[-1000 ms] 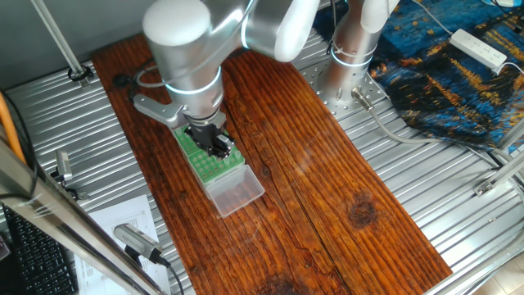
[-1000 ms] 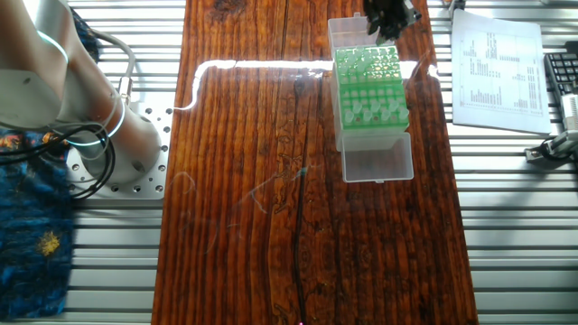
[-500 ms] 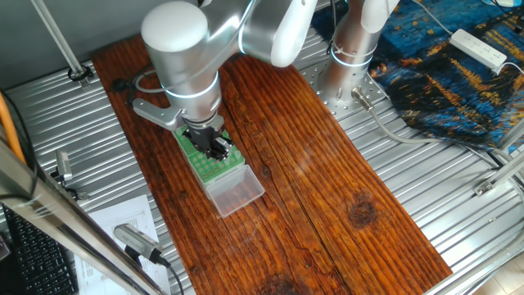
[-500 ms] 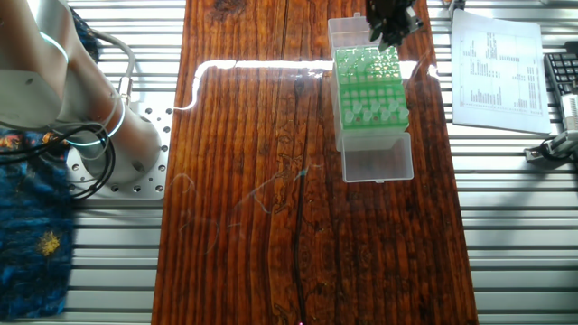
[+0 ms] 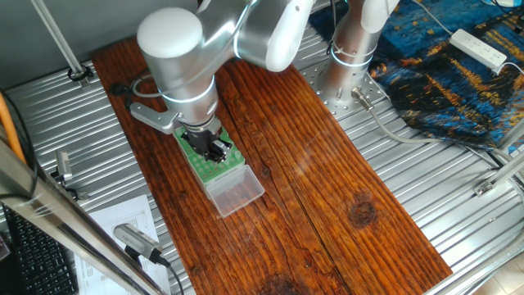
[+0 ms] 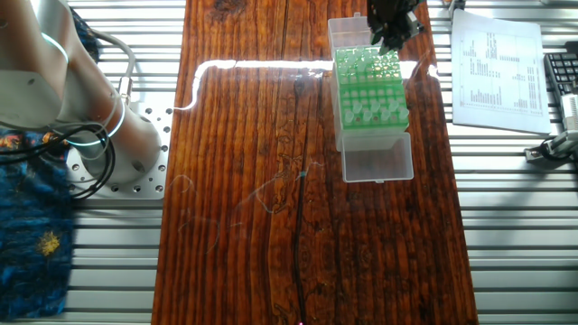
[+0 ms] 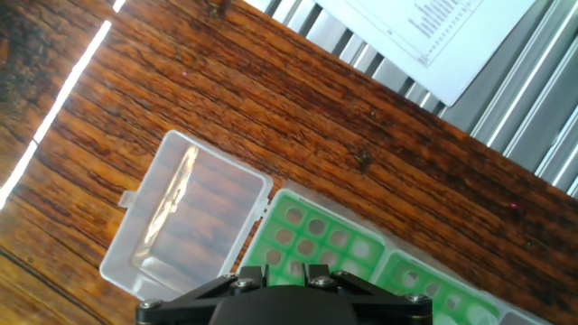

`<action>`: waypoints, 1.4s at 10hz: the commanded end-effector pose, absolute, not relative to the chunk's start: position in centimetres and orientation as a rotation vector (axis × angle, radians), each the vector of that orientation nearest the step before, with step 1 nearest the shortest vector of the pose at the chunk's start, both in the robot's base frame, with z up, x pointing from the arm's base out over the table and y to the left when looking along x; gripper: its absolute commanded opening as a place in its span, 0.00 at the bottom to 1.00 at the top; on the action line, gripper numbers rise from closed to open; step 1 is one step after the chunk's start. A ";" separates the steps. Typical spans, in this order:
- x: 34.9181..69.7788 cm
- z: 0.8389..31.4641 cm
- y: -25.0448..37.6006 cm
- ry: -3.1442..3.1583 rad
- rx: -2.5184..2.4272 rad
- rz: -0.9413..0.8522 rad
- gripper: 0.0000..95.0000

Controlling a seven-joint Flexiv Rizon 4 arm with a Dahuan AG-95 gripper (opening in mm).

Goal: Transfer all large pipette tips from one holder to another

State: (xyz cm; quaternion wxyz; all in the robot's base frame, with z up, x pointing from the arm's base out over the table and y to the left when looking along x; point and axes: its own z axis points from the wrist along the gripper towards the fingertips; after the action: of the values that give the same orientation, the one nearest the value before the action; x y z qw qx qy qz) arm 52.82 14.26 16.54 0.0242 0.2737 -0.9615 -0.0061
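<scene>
The gripper (image 5: 214, 148) is sinking slightly lower than a moment ago over the green rack (image 6: 369, 93); whether its fingers are spread, I cannot tell. Beneath and beyond it, the large pipette tips (image 6: 380, 110) are standing in that rack, unmoved.

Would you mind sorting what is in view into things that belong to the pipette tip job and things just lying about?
Belong to the job:
pipette tips
green rack
gripper

Just lying about:
printed sheet
power strip
patterned cloth
keyboard
</scene>
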 end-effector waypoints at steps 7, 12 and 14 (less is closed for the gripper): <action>52.3 15.8 14.1 -2.981 0.837 -0.034 0.20; 52.3 15.8 14.3 -2.980 0.837 -0.028 0.20; 52.2 15.7 14.4 -2.983 0.824 -0.024 0.20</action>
State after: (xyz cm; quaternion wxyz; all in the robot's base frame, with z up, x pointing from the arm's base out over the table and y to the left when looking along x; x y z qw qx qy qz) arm 52.24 14.41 15.68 0.0240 0.2665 -0.9635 -0.0079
